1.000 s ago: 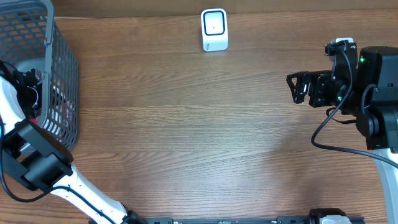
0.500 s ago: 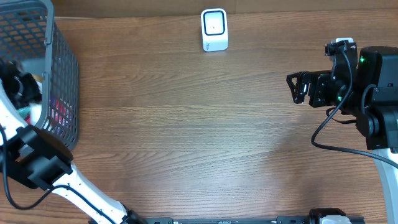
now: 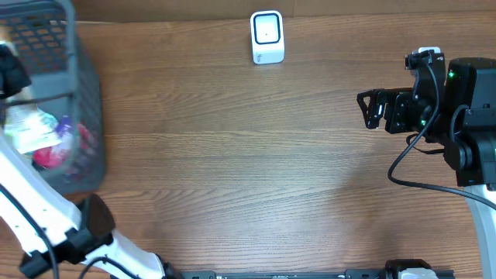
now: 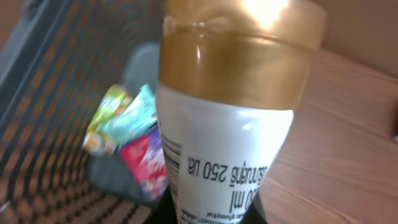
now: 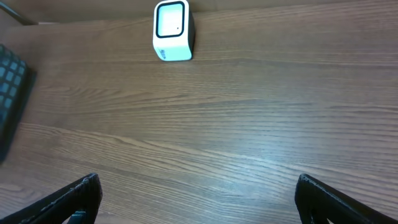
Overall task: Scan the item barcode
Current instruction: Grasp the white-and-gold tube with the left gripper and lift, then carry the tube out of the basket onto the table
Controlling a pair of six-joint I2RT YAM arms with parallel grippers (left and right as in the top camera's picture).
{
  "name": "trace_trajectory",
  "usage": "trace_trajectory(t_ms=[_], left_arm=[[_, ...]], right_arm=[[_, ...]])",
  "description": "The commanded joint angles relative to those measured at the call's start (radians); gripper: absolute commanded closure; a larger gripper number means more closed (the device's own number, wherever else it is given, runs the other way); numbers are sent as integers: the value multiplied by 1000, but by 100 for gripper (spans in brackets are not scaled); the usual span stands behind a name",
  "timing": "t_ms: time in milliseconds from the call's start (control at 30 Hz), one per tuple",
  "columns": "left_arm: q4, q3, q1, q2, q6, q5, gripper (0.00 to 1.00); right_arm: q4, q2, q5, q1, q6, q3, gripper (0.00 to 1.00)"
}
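Note:
My left gripper is shut on a white bottle with a gold cap, which fills the left wrist view. It hangs above the basket, and a strip of barcode shows on its left side. The dark fingers show only at the bottom edge. The white scanner stands at the table's far middle and also shows in the right wrist view, scanner. My right gripper hovers at the right, open and with nothing in it.
The grey mesh basket sits at the far left, blurred, with colourful snack packets inside. My left arm rises along the left edge. The right arm's body and cable fill the right edge.
My left gripper has shut on the bottle and lifted out of the basket towards the far left corner. The basket looks jolted and blurred. The right arm has not moved.

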Motion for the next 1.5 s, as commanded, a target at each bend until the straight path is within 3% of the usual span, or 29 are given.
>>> trace_trajectory(t_ms=[0, 133, 300, 733, 1000, 1200, 1467], left_arm=[[-9, -17, -168, -55, -30, 43, 96], [-9, -117, -320, -53, -61, 11, 96], [25, -266, -410, -53, -117, -179, 96], [109, -142, -410, -91, -117, -115, 96], [123, -142, -558, -93, -197, -3, 96], [153, -216, -696, -23, -338, -119, 96], [163, -289, -725, 108, -588, -185, 96]], right_arm=[[5, -7, 5, 3, 3, 31, 0], [5, -7, 5, 3, 3, 31, 0], [5, -7, 5, 3, 3, 31, 0], [5, -7, 5, 3, 3, 31, 0], [5, -7, 5, 3, 3, 31, 0], [5, -7, 5, 3, 3, 31, 0], [5, -7, 5, 3, 3, 31, 0]])
